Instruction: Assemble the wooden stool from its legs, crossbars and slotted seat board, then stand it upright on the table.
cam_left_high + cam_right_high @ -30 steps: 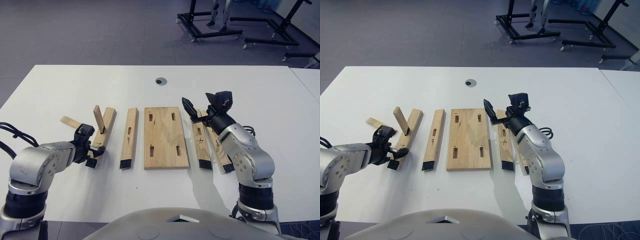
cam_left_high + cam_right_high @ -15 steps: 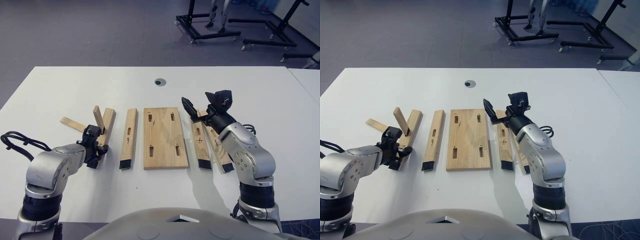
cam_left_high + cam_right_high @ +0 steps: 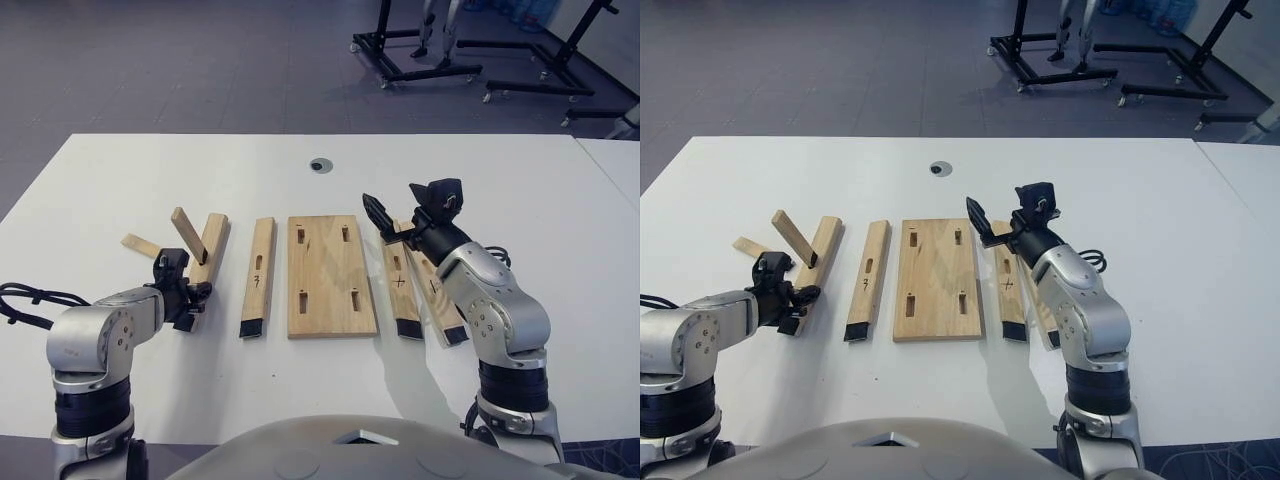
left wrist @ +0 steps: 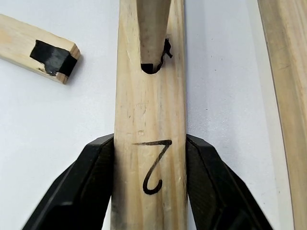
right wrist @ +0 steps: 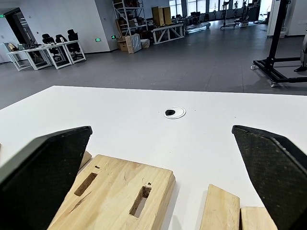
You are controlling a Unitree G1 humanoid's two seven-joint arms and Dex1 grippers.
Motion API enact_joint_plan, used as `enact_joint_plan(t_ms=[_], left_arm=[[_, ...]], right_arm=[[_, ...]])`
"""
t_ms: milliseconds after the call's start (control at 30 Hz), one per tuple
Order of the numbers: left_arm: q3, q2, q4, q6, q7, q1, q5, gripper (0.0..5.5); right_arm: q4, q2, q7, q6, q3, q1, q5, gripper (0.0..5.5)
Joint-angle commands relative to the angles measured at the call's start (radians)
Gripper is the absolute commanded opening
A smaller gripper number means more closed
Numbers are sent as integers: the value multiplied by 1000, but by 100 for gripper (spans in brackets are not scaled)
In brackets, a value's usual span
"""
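Observation:
The slotted seat board (image 3: 331, 275) lies flat at the table's middle. Left of it lie two legs (image 3: 259, 275); two more legs (image 3: 400, 290) lie side by side on its right. My left gripper (image 3: 180, 292) is shut on the near end of the leg marked 2 (image 4: 149, 110), one finger on each side. A crossbar (image 3: 188, 233) stands in that leg's slot, leaning left. A loose crossbar (image 3: 140, 245) lies beyond it. My right gripper (image 3: 408, 208) hangs open above the far ends of the right legs, with nothing between its fingers (image 5: 43, 163).
A round cable hole (image 3: 321, 164) sits in the white table (image 3: 520, 180) behind the board. Bare tabletop spreads at the far side and the right. Black wheeled frames (image 3: 430, 60) stand on the floor beyond the table.
The crossbar in the slot has tipped from near upright to leaning left. My left gripper has closed on the leg marked 2. The right arm has kept still.

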Motion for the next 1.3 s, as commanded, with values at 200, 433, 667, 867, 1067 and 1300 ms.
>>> enact_joint_plan(t_ms=[200, 433, 667, 867, 1067, 1300], left_arm=[[89, -30, 138, -113, -122, -403, -74, 202], [220, -46, 295, -198, -367, -652, -332, 202], [207, 30, 405, -281, -782, -520, -580, 202], [78, 74, 448, -268, -913, -523, -638, 202], [8, 95, 475, -329, -918, -534, -610, 202], [-22, 98, 453, -344, -902, -507, -622, 202]], right_arm=[[76, -54, 50, -3, -31, -99, 9, 540], [219, -155, 190, 222, -286, -412, 382, 540], [551, -209, 223, 494, -422, -757, 725, 540], [530, -65, 132, 586, -410, -743, 928, 540], [481, 20, -54, 584, -387, -685, 1129, 540], [405, 73, -187, 475, -298, -643, 1222, 540]])
